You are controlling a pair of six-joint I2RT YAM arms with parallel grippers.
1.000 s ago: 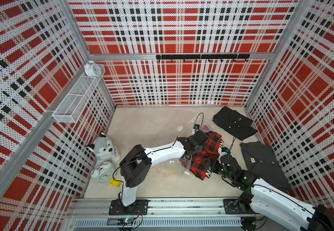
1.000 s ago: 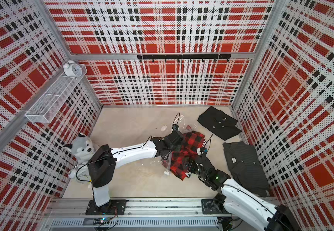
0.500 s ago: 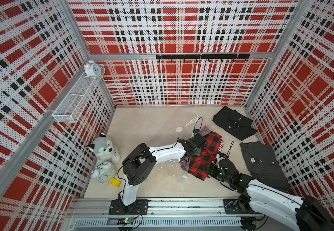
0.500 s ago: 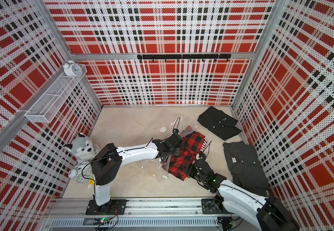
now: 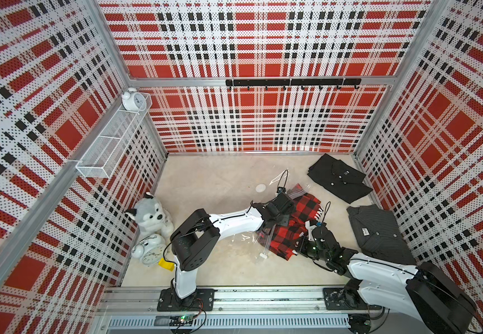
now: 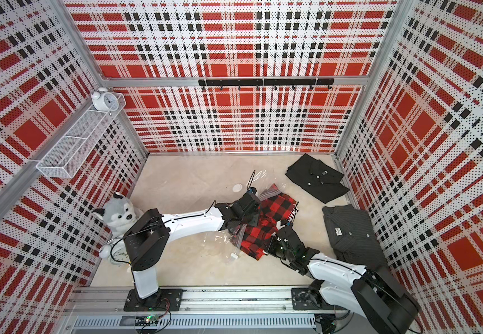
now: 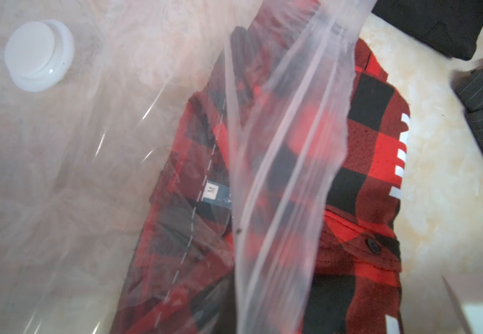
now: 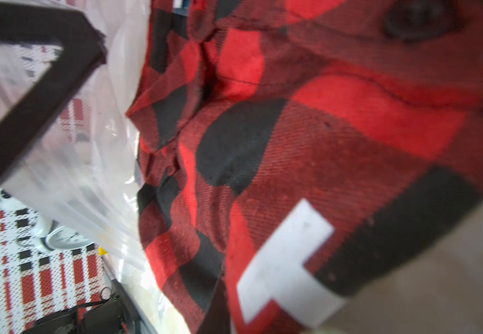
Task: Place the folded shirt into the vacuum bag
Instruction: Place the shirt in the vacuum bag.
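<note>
In both top views my right arm has pushed closer than a second ago. My right gripper (image 5: 310,228) sits at the shirt (image 5: 289,232) edge and my left gripper (image 5: 283,217) is above it.

Left wrist: I am clenched on the lifted lip of the vacuum bag (image 7: 277,173), and the shirt lies half under the plastic.

Right wrist: plaid fills the view, and I cannot tell my grip.

red-black checked shirt (image 5: 289,232), clear bag (image 7: 118,144)

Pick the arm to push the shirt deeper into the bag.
Right, probably. The right gripper sits at the exposed edge of the plaid shirt, outside the vacuum bag; the left gripper is shut on the bag's lifted mouth and should hold it.
</note>
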